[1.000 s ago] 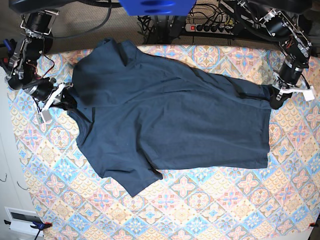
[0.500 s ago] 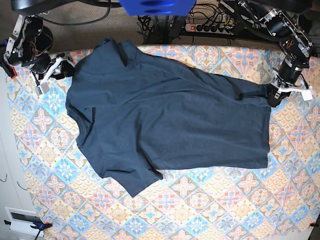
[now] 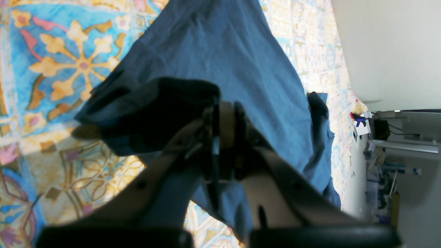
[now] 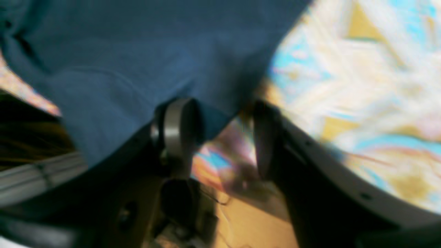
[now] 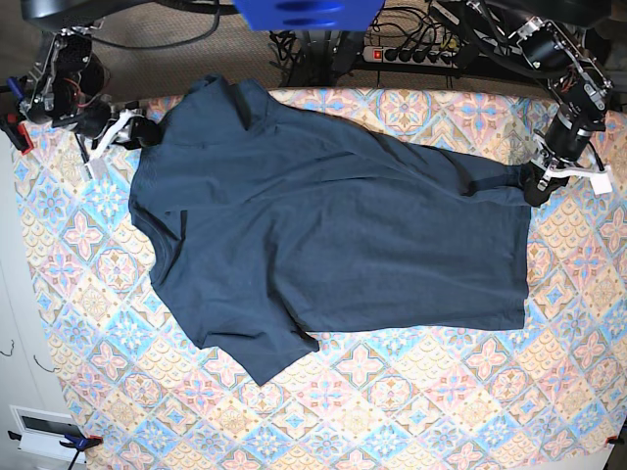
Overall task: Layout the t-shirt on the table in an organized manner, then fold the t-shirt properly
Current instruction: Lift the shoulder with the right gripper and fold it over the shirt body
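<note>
The shirt (image 5: 333, 235) lies spread on the surface (image 5: 411, 411), mostly flat, its hem toward the right and its collar end toward the left, with one sleeve jutting toward the near edge and the other bunched at the far left corner. The left end effector (image 5: 537, 186), at the right of the base view, is clamped tight on a gathered fold of the hem's far corner; its wrist view shows dark cloth pinched between closed fingers (image 3: 220, 134), probably to anchor that corner while the cloth is drawn straight. The right end effector (image 5: 125, 132) sits at the far left by the shoulder with its jaws apart; its blurred wrist view shows the fabric edge lying against one pad (image 4: 177, 127) while patterned cloth shows through the gap, so it appears to hold nothing, though the blur leaves some doubt. I judge the layout step to be in hand: the body is skewed, a ridge runs diagonally from the shoulder toward the held corner, and the far sleeve is not yet flattened. Beyond the far edge sit a power strip (image 5: 416, 54) and tangled cables (image 5: 323, 44), close enough that cloth pulled that way could slide off onto them. A blue housing (image 5: 309, 13) overhangs the far middle.
</note>
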Action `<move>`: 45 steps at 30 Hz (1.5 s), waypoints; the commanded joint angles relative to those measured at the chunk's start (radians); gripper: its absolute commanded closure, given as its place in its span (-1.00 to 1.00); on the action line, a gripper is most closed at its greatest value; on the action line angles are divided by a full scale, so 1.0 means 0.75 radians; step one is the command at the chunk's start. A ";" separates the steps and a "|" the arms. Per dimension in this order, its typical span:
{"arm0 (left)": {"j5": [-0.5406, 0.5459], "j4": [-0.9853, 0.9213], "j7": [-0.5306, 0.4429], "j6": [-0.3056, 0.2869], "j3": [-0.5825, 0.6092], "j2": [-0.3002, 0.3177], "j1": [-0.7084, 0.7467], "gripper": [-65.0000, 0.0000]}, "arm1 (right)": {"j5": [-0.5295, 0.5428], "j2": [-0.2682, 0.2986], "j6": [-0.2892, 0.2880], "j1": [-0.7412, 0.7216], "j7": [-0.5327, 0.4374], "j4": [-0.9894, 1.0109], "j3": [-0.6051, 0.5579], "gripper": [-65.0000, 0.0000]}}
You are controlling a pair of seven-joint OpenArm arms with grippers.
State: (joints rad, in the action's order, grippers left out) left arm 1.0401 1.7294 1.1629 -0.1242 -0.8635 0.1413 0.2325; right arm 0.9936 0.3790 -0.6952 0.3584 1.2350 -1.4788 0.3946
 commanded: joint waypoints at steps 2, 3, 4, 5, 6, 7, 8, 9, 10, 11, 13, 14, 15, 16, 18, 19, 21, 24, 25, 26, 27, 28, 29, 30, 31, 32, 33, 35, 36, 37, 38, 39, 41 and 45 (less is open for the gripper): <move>0.026 0.019 -0.015 -0.007 -0.004 0.019 -0.004 1.00 | 0.033 0.015 -0.004 0.004 0.022 -0.018 -0.014 0.16; 0.026 0.019 -0.015 -0.007 -0.004 0.019 -0.004 1.00 | 0.049 0.015 -0.004 0.004 0.022 -0.018 -0.032 0.16; 0.026 0.019 -0.015 -0.007 -0.004 0.019 -0.004 1.00 | 0.059 0.015 -0.004 0.004 0.016 -0.018 -0.051 0.17; 0.026 0.019 -0.015 -0.007 -0.004 0.019 -0.004 1.00 | 0.061 0.015 -0.004 0.004 0.016 -0.018 -0.059 0.17; 0.026 0.019 -0.015 -0.007 -0.004 0.019 -0.004 1.00 | 0.065 0.015 -0.004 0.004 0.013 -0.018 -0.063 0.17; 0.026 0.019 -0.015 -0.007 -0.004 0.019 -0.004 1.00 | 0.065 0.015 -0.004 0.004 0.013 -0.018 -0.067 0.19; 0.026 0.019 -0.015 -0.007 -0.004 0.019 -0.004 1.00 | 0.065 0.015 -0.004 0.004 0.013 -0.018 -0.065 0.26; 0.026 0.019 -0.015 -0.007 -0.004 0.019 -0.004 1.00 | 0.065 0.015 -0.004 0.004 0.013 -0.018 -0.065 0.36; 0.026 0.019 -0.015 -0.007 -0.004 0.019 -0.004 1.00 | 0.067 0.015 -0.004 0.004 0.013 -0.018 -0.063 0.52; 0.026 0.019 -0.015 -0.007 -0.004 0.019 -0.004 1.00 | 0.067 0.015 -0.004 0.004 0.011 -0.018 -0.063 0.69; 0.026 0.019 -0.015 -0.007 -0.004 0.019 -0.004 1.00 | 0.067 0.015 -0.004 0.004 0.011 -0.020 -0.063 0.91; 0.026 0.019 -0.015 -0.007 -0.004 0.019 -0.004 1.00 | 0.069 0.015 -0.004 0.004 0.011 -0.022 -0.059 0.91; 0.026 0.019 -0.015 -0.007 -0.004 0.019 -0.004 1.00 | 0.069 0.015 -0.004 0.004 0.009 -0.030 -0.038 0.90; 0.026 0.019 -0.015 -0.007 -0.004 0.019 -0.004 1.00 | 0.069 0.015 -0.004 0.004 0.009 -0.046 0.005 0.90; 0.026 0.019 -0.015 -0.007 -0.004 0.021 -0.004 1.00 | 0.069 0.015 -0.004 0.010 0.018 -0.087 0.091 0.90; 0.026 0.019 -0.015 -0.007 -0.004 0.021 -0.004 1.00 | 0.069 0.015 -0.004 0.010 0.022 -0.110 0.121 0.90; 0.026 0.019 -0.015 -0.007 -0.004 0.021 -0.004 1.00 | 0.069 0.015 -0.004 0.010 0.022 -0.165 0.160 0.90; 0.028 0.019 -0.019 -0.007 -0.004 0.021 -0.006 1.00 | 0.072 0.015 -0.004 0.006 0.022 -0.218 0.170 0.90; 0.030 0.019 -0.019 -0.007 -0.004 0.021 -0.008 1.00 | 0.072 0.015 -0.004 0.004 0.022 -0.222 0.172 0.90; 0.034 0.019 -0.021 -0.007 -0.004 0.019 -0.008 1.00 | 0.074 0.015 -0.004 0.002 0.022 -0.224 0.172 0.90; 0.038 0.019 -0.021 -0.007 -0.004 0.019 -0.008 1.00 | 0.080 0.015 -0.004 -0.008 0.018 -0.224 0.164 0.90; 0.038 0.019 -0.023 -0.007 -0.004 0.019 -0.010 1.00 | 0.092 0.015 -0.004 -0.041 0.022 -0.224 0.150 0.90; 0.038 0.019 -0.023 -0.007 -0.006 0.019 -0.012 1.00 | 0.098 0.015 -0.004 -0.070 0.022 -0.224 0.136 0.90; 0.040 0.021 -0.023 -0.007 -0.006 0.019 -0.012 1.00 | 0.098 0.015 -0.004 -0.098 0.022 -0.224 0.119 0.90; 0.040 0.021 -0.023 -0.007 -0.006 0.019 -0.012 1.00 | 0.098 0.015 -0.004 -0.125 0.022 -0.224 0.109 0.90; 0.040 0.021 -0.025 -0.007 -0.006 0.019 -0.012 1.00 | 0.098 0.015 -0.004 -0.152 0.022 -0.220 0.099 0.90; 0.042 0.021 -0.025 -0.007 -0.008 0.019 -0.014 1.00 | 0.098 0.015 -0.004 -0.174 0.022 -0.216 0.091 0.90; 0.042 0.021 -0.034 -0.007 -0.053 0.013 -0.014 1.00 | 0.098 0.015 -0.004 -0.219 0.016 -0.214 0.076 0.90; 0.042 0.021 -0.046 -0.007 -0.087 0.009 -0.014 1.00 | 0.098 0.013 -0.004 -0.240 0.013 -0.214 0.076 0.90; 0.042 0.021 -0.054 -0.007 -0.112 0.007 -0.014 1.00 | 0.098 0.011 -0.004 -0.252 0.011 -0.212 0.076 0.90; 0.042 0.019 -0.058 -0.007 -0.137 0.007 -0.014 1.00 | 0.096 0.009 -0.004 -0.268 0.009 -0.204 0.074 0.90; 0.042 0.019 -0.060 -0.007 -0.151 0.007 -0.021 1.00 | 0.096 0.003 -0.004 -0.287 0.009 -0.186 0.074 0.90; 0.040 0.019 -0.056 -0.007 -0.182 0.007 -0.039 1.00 | 0.094 0.001 -0.004 -0.338 0.009 -0.130 0.074 0.90; 0.028 0.019 -0.054 -0.007 -0.227 0.013 -0.043 1.00 | 0.094 -0.001 -0.004 -0.399 0.009 -0.008 0.074 0.90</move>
State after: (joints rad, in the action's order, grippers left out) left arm 1.0477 1.7287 1.1370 -0.1246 -1.0237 0.1329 0.1997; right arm 1.0485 0.3588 -0.6956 0.0715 1.2575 -1.4723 0.4442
